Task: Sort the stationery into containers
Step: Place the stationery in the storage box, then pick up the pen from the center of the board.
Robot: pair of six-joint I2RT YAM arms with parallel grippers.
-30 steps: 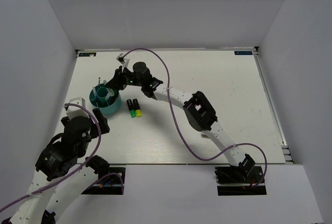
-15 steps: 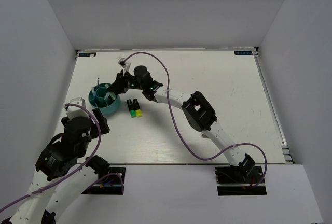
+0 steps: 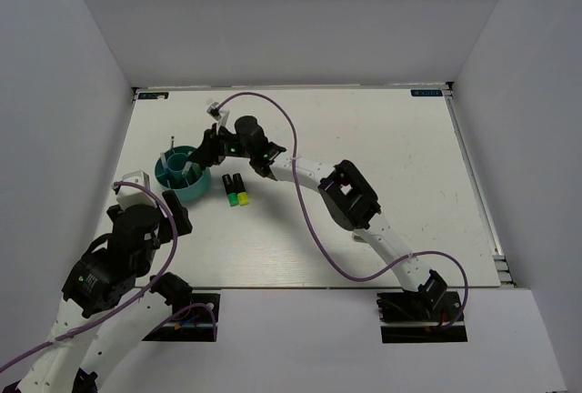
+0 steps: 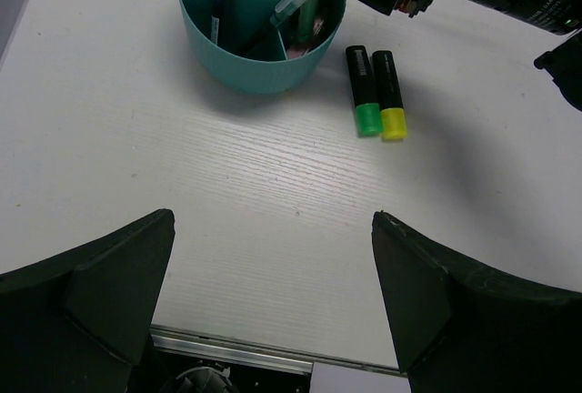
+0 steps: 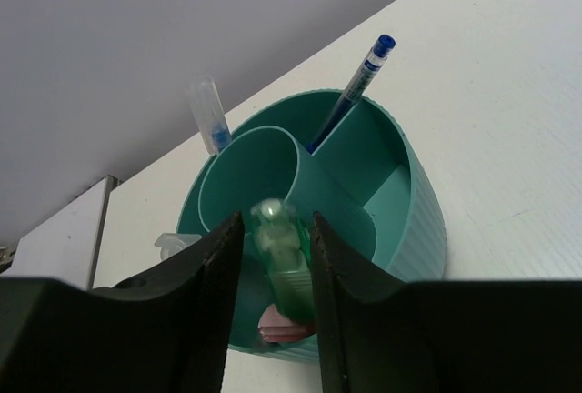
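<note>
The round teal holder (image 3: 182, 175) stands at the table's left; it also shows in the left wrist view (image 4: 259, 56) and the right wrist view (image 5: 423, 220). My right gripper (image 3: 202, 149) hangs over its rim (image 5: 277, 220), opening around the pale green marker (image 5: 289, 266), which leans into a compartment beside a pink item (image 5: 284, 325). Two blue pens (image 5: 350, 84) (image 5: 209, 115) stand in the holder. Two black markers (image 3: 234, 189) (image 4: 376, 93) with green and yellow ends lie just right of it. My left gripper (image 3: 156, 195) (image 4: 273, 218) is open and empty, near the holder's front. The pink-and-white block is not clearly seen.
The right arm (image 3: 350, 197) stretches across the middle of the table with a purple cable (image 3: 291, 129) looping above it. White walls enclose the table on three sides. The table's near edge (image 4: 236, 354) lies just under the left gripper.
The right gripper has shifted slightly down over the holder with the marker. The left arm has not moved.
</note>
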